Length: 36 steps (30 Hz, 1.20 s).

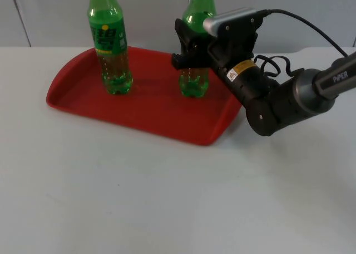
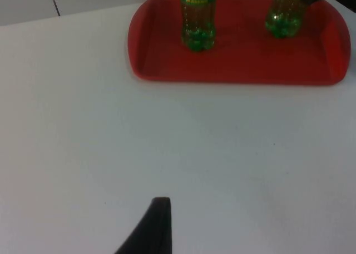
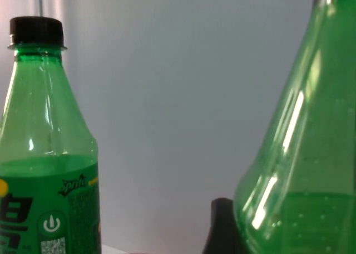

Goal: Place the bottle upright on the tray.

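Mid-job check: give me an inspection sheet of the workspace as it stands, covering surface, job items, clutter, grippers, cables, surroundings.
Surface: white table, bare around the tray.
Tray: red tray lies flat on the table, toward the wall.
Labelled bottle: green bottle with label stands upright on the tray, black cap on, apart from the gripper.
Held bottle: second green bottle stands upright with its base on the tray.
Right gripper: right gripper is closed around the second bottle's midsection.
Left gripper: left gripper waits over bare table, away from the tray.
Clutter: nothing seen.
Cables: nothing seen lying loose on the table.
Surroundings: grey partition wall behind the table.
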{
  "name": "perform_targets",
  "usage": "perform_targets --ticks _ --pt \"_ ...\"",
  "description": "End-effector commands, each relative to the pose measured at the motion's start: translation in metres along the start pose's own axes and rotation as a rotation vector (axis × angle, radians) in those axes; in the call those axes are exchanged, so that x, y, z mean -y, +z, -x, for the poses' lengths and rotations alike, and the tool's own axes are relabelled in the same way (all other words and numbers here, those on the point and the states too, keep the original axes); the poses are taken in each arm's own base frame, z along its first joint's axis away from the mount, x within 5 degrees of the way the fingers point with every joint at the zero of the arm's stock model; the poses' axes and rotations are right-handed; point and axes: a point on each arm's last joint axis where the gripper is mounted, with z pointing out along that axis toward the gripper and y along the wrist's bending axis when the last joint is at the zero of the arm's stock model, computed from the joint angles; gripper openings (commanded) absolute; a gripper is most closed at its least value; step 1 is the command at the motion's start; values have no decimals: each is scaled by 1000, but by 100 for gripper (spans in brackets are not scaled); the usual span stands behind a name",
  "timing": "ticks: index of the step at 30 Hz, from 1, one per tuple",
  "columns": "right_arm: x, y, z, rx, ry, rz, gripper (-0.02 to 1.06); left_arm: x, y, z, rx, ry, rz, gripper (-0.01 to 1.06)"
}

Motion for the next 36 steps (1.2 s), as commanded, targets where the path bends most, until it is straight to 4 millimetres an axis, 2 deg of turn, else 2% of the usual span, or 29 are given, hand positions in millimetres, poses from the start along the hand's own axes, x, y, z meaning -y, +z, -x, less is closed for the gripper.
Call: perform_targets --ticks 1,3,4,5,6,10,28,32,36 --pt "0 1 -1 -24 0 0 53 0 1 -1 2 -2 -5 105" --pt "0 1 -1 -24 -1 2 54 0 1 -1 2 -2 -5 105" --pt "0 1 -1 -24 -1 2 58 0 1 -1 2 -2 -5 105" --pt "0 1 -1 -24 -1 2 70 0 1 -1 2 -2 -5 105" --pt "0 1 -1 -24 -1 2 70 0 1 -1 2 -2 -5 105" --pt "0 1 -1 -24 -1 2 105 0 1 -1 2 -2 -5 105" --pt "-2 0 -4 -67 7 7 105 0 1 -1 2 -2 -5 105" --pt "-7 0 1 -87 1 16 105 0 1 -1 2 -2 -5 105" --pt "-6 -9 9 -179 3 12 105 0 1 -1 2 -2 -5 105"
